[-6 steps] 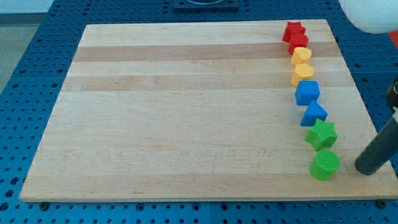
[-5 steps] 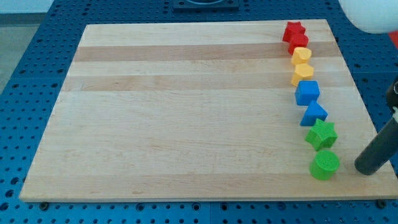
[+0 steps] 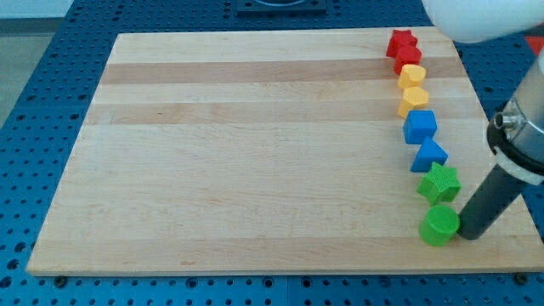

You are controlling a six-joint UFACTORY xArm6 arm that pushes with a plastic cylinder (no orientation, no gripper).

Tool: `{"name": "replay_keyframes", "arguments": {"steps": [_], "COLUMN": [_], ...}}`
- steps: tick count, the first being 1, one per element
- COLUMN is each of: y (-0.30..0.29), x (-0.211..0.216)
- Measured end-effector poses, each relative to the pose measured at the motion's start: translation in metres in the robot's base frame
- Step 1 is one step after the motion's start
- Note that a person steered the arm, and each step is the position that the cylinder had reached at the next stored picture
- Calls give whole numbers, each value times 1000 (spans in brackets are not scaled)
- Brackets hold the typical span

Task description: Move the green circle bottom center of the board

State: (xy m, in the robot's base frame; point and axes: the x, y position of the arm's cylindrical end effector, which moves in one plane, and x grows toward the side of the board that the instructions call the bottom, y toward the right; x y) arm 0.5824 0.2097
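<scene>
The green circle is a short round green block near the board's bottom right corner. My tip rests on the board right beside it, on its right side, touching or nearly touching. The dark rod rises from there to the view's upper right. A green star sits just above the circle.
A column of blocks runs up the board's right side: a blue triangle, a blue cube, two yellow blocks and two red blocks at the top. The wooden board's right edge lies just beyond my tip.
My tip has slid left, from well right of the green circle to right against it. The circle has shifted slightly left. The arm now reaches further into view.
</scene>
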Motion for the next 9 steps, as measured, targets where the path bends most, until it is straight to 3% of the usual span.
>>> {"name": "replay_keyframes", "arguments": {"steps": [9], "y": [-127], "x": [0]}}
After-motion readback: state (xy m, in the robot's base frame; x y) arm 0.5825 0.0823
